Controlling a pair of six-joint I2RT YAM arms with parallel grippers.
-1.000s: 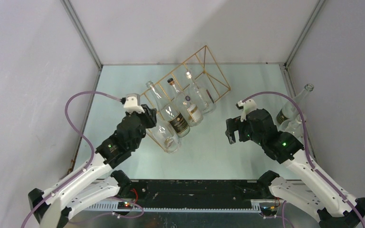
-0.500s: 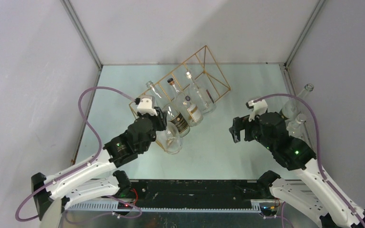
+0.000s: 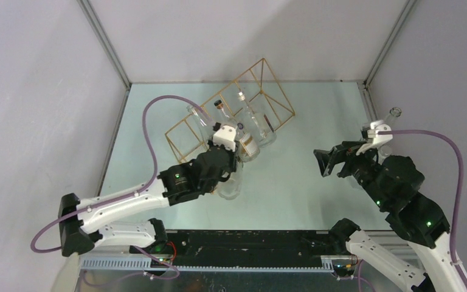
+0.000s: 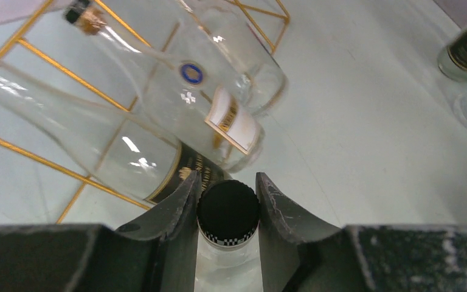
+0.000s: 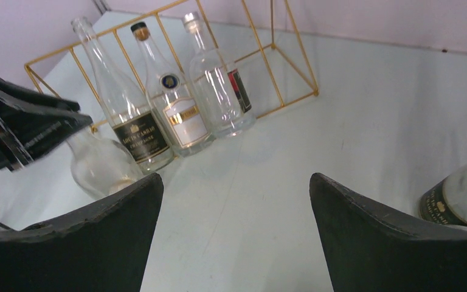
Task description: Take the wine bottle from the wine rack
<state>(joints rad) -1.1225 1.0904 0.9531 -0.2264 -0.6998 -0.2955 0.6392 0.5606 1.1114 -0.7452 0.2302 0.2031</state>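
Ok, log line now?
left gripper: shut on clear glass bottle neck | gold wire rack: holds three bottles | right gripper: open, empty

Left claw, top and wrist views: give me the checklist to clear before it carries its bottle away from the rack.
1. Left claw shut on the neck of the held bottle: ok.
2. Held bottle's base free of the wine rack front wire: cannot tell, the arm covers it from above.
3. Gap between the held bottle and the three racked bottles: cannot tell, they sit very close.
4. Three racked bottles lying in their cells: ok.
5. Right claw open, empty and apart from the rack: ok.
6. Bottles on the right side well away from the held bottle: ok.
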